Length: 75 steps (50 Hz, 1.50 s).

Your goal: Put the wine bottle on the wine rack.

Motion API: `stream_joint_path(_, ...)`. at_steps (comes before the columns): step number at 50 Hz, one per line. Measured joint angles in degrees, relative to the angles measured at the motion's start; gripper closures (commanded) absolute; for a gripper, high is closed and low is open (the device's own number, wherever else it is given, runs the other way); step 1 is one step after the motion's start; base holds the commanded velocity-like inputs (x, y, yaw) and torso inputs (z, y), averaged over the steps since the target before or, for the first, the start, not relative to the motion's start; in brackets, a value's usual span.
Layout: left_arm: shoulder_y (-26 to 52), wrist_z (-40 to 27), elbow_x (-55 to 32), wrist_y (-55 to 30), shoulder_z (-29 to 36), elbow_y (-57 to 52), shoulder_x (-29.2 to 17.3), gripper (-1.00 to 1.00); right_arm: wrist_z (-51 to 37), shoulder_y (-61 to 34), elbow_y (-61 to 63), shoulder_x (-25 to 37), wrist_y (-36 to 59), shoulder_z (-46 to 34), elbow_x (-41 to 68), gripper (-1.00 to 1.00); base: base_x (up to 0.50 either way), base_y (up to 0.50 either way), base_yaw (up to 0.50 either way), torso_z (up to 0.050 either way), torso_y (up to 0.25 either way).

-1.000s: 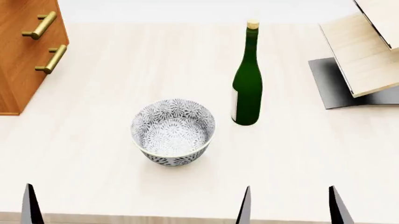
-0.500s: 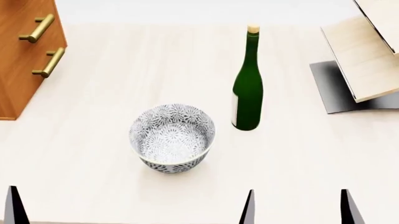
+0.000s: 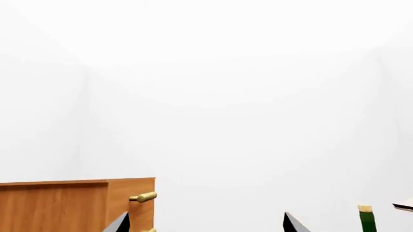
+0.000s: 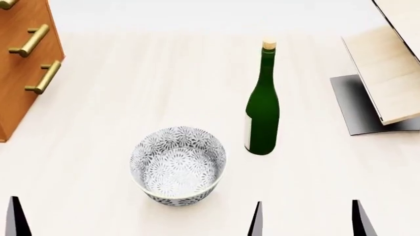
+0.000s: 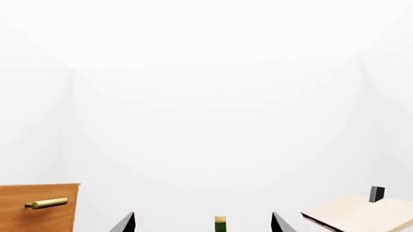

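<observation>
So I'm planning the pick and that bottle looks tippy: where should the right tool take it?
Probably around the wide body of the bottle, from the near side. It stands upright, the neck is slim, and the bowl sits to its left.

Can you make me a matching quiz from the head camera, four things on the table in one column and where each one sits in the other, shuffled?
Things:
1. wine bottle
2. bowl
3. wine rack
4. drawer cabinet

Places:
A. far left edge of the head view
B. far right edge, slanted boards on a grey base
C. near the middle, standing upright
D. in front of the bottle, toward the robot and to its left

Pairs: 1-C, 2-D, 3-B, 4-A
</observation>
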<state>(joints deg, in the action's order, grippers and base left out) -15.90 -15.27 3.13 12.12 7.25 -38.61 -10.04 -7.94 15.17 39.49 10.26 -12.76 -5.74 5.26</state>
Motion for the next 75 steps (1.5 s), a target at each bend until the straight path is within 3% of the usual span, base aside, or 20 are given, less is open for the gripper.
stream_joint_path(75, 0.4, -3.4, 0.0, 0.0, 2.6, 0.2, -2.8, -1.00, -3.4, -1.2, -1.9, 2.8, 1.4, -2.5, 0.2, -1.00, 0.15, 0.00, 0.00, 0.000, 0.000)
